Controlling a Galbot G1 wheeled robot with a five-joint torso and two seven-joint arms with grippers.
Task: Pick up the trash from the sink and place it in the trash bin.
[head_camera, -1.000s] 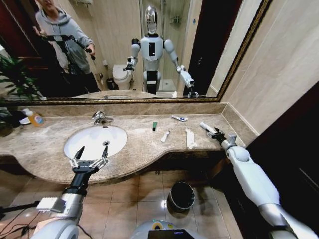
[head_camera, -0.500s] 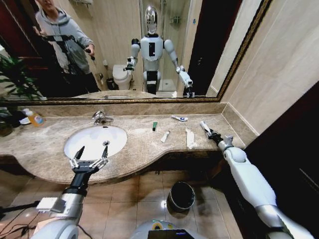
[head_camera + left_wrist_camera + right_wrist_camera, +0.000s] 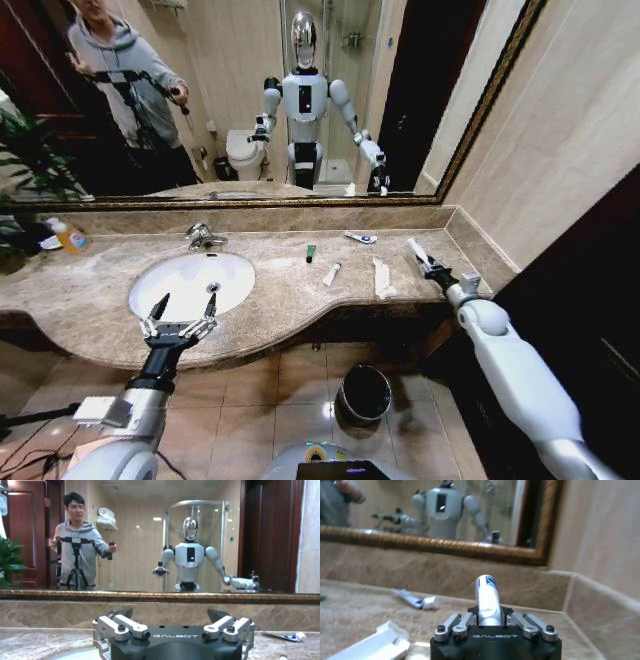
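Observation:
My right gripper (image 3: pixel 431 265) is shut on a white tube with blue marks (image 3: pixel 415 247), held just above the right end of the countertop; the wrist view shows the tube (image 3: pixel 488 594) sticking out between the fingers. More trash lies on the counter: a green piece (image 3: pixel 311 253), a small white tube (image 3: pixel 332 273), a long white wrapper strip (image 3: pixel 381 278) and a blue-and-white packet (image 3: pixel 360 238). My left gripper (image 3: pixel 180 320) hangs open over the front rim of the white oval sink (image 3: pixel 180 280). The dark trash bin (image 3: pixel 364 392) stands on the floor below the counter.
A chrome faucet (image 3: pixel 203 236) stands behind the basin. A yellow-orange bottle (image 3: pixel 68 236) sits at the far left near a plant. The mirror runs along the back wall, and a wall closes off the counter's right end. Tiled floor surrounds the bin.
My right arm has shifted slightly to the right and its gripper has closed on the tube. The left arm has not moved.

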